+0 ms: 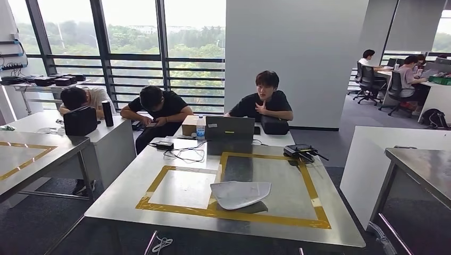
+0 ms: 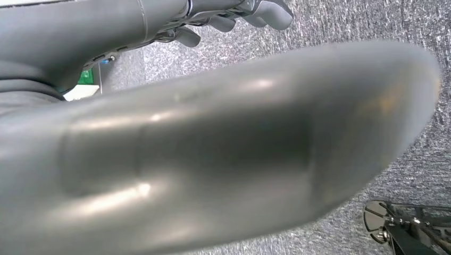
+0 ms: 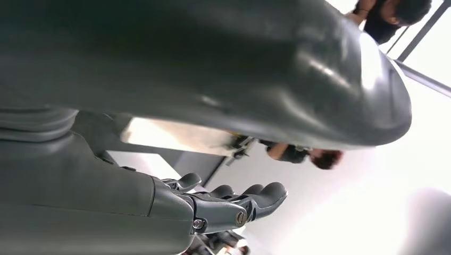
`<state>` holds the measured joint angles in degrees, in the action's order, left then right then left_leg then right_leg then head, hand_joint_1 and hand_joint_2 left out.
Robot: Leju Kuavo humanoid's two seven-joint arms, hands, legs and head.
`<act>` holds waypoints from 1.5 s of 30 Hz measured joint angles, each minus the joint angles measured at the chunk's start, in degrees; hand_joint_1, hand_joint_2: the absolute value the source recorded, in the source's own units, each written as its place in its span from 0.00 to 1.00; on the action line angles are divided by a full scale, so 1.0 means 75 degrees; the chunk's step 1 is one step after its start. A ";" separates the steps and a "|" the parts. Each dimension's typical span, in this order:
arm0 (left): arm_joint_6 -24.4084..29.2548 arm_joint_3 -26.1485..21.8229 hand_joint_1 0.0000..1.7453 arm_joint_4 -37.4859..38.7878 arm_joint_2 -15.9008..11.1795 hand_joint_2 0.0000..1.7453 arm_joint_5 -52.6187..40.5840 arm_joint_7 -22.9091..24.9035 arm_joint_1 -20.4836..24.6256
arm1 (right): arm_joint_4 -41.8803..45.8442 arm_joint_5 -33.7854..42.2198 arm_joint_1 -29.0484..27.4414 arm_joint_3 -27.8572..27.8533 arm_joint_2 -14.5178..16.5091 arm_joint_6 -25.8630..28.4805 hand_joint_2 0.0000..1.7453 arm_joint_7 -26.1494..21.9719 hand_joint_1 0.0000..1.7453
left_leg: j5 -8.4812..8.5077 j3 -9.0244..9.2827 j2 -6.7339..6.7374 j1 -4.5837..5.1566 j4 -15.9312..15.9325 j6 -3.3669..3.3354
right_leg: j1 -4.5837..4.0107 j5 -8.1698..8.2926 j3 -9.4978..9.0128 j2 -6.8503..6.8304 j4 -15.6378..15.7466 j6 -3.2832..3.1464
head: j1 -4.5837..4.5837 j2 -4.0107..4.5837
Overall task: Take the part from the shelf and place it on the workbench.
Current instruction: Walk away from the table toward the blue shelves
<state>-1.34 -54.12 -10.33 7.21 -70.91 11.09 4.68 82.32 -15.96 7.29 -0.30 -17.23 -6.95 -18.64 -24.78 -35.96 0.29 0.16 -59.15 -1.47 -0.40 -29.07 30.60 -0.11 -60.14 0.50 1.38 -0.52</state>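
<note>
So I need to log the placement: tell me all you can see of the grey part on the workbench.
The part is a pale grey, smooth, shallowly curved shell, plastic by its look, wider than deep and tapering to one side. It lies flat on the steel workbench, overlapping the yellow tape between two marked rectangles. Nothing else touches it.

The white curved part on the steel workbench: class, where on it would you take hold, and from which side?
Grip the white part at its near edge, coming from the robot's side of the workbench. It looks like a thin, shallow shell lying flat across the yellow tape, and its near edge faces the robot unobstructed.
</note>
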 joint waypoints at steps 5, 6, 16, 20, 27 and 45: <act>0.0018 0.0002 0.00 0.0010 0.0064 0.00 -0.0211 0.0144 0.0001 | -0.2422 -0.0204 -0.0075 -0.0225 0.0783 0.0250 0.00 0.0327 0.00 | 0.0049 -0.0085 0.0015 -0.0078 0.0007 0.0230 | -0.0070 0.0217 -0.0202 -0.0010 0.0636 -0.0241 | -0.0001 0.0000; 0.0019 0.0004 0.00 0.0012 0.0072 0.00 -0.0248 0.0141 0.0005 | -0.3292 -0.0165 -0.0003 -0.0323 0.0963 0.0369 0.00 0.0257 0.00 | -0.0191 -0.0187 -0.0008 -0.0074 -0.0237 0.0261 | -0.0038 0.0303 -0.0174 -0.0027 0.0695 -0.0272 | -0.0006 0.0000; -0.0013 0.0006 0.00 0.0018 -0.0179 0.00 -0.0132 -0.0304 -0.0064 | -0.8397 0.0455 -0.0869 -0.1095 0.2224 0.1416 0.00 0.3939 0.00 | -0.0770 0.0771 -0.0161 -0.0232 -0.0145 0.0648 | 0.0177 0.0600 0.0696 -0.0099 0.0164 -0.0022 | -0.0039 -0.0001; -0.0096 0.0006 0.00 0.0023 -0.0249 0.00 -0.0215 -0.0126 -0.0066 | -0.8975 0.0557 -0.0953 -0.1415 0.2407 0.1322 0.00 0.3587 0.00 | -0.0676 0.0607 -0.0093 -0.0170 -0.0093 0.0250 | 0.0219 0.0550 0.0836 0.0007 0.0043 0.0148 | -0.0026 -0.0002; -0.0103 0.0037 0.00 0.0023 -0.0257 0.00 -0.0282 -0.0155 -0.0023 | -0.9321 0.0076 -0.0847 -0.1423 0.2610 0.1088 0.00 0.2150 0.00 | -0.0053 -0.0116 0.0009 -0.0029 -0.0116 0.0016 | 0.0091 -0.0675 0.0799 0.0014 -0.1865 0.0003 | -0.0003 -0.0003; 0.0168 0.0075 0.00 0.0022 -0.0155 1.00 -0.0257 -0.0141 0.0034 | -0.9522 -0.0116 -0.0737 -0.1417 0.2737 0.1218 1.00 0.3644 0.00 | -0.0486 0.0567 -0.0043 -0.0133 -0.0985 0.0530 | 0.0005 0.0572 0.0601 -0.0047 0.0329 -0.0251 | -0.0034 -0.0003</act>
<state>-0.08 -53.55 -10.17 6.05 -72.84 10.03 4.94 10.90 -16.83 1.77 -10.93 3.29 2.19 8.69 -28.43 -31.70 -0.03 -0.83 -66.54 2.51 -0.36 -24.78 35.11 -0.47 -57.68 -1.39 1.13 -0.55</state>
